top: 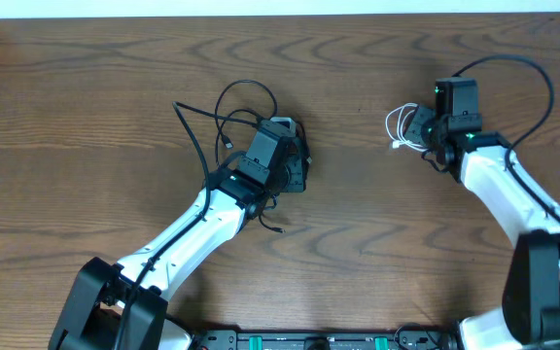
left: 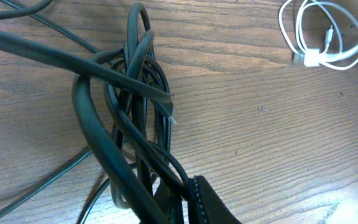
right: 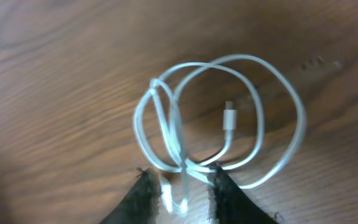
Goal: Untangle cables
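Overhead: L claw is pressed together, prob. pinching the black cables. They form a knotted bundle just ahead of it above the desk, long axis running straight out from the tips, loop end pointing away. R claw is part-spread, white cable coiled just ahead, one strand btwn the tips unpinched, plug pointing away. White looks separated, blacks not; next needs R claw to tease one loop out while L holds.
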`<state>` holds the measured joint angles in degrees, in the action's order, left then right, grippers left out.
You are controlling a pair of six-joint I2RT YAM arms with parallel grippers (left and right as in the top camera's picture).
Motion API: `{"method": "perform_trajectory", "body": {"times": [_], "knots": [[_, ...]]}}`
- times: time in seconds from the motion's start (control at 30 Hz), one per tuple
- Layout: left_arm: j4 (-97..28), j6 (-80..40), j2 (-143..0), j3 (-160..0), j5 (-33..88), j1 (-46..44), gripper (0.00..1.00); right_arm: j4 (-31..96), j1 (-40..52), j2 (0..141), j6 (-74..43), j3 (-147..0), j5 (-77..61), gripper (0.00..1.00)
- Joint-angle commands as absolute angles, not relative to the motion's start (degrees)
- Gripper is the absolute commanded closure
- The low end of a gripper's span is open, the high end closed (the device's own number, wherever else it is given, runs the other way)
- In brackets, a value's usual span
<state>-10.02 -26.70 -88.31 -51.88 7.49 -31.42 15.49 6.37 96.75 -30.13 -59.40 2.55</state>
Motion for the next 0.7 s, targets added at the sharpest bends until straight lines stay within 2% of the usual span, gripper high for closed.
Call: {"method": "perform_trajectory", "body": {"times": [0.0, 0.07, 0.17, 0.3, 0.4, 0.5, 0.67], "knots": [[-10.2, -25.7, -87.9, -51.7, 6.8, -31.6, 0.92, 14.5, 6.1, 100.5, -28.4, -59.2, 4.2, 0.37], [-10.2, -25.7, -87.9, -51.7, 6.8, -31.6, 0.92, 13.5, 6.2, 102.2, -28.0, -59.2, 4.6, 0.2], [-10.3, -25.7, -87.9, -51.7, 6.8, -31.6, 0.92, 13.3, 6.2, 104.3, -31.9, -59.2, 9.4, 0.09], [-10.3, -25.7, -87.9, -51.7, 6.8, -31.6, 0.92, 15.2, 6.0, 105.5, -39.0, -59.2, 13.5, 0.06], [-10.2, -25.7, -87.9, -51.7, 6.8, -31.6, 0.92, 15.2, 6.1, 106.4, -39.4, -59.2, 15.3, 0.01], [-10.2, -25.7, -87.9, -51.7, 6.8, -31.6, 0.92, 15.7, 6.2, 108.0, -43.8, -59.2, 20.6, 0.01], [-10.2, -25.7, -87.9, -51.7, 6.8, -31.6, 0.92, 12.1, 5.8, 111.0, -47.4, -59.2, 20.3, 0.01]]}}
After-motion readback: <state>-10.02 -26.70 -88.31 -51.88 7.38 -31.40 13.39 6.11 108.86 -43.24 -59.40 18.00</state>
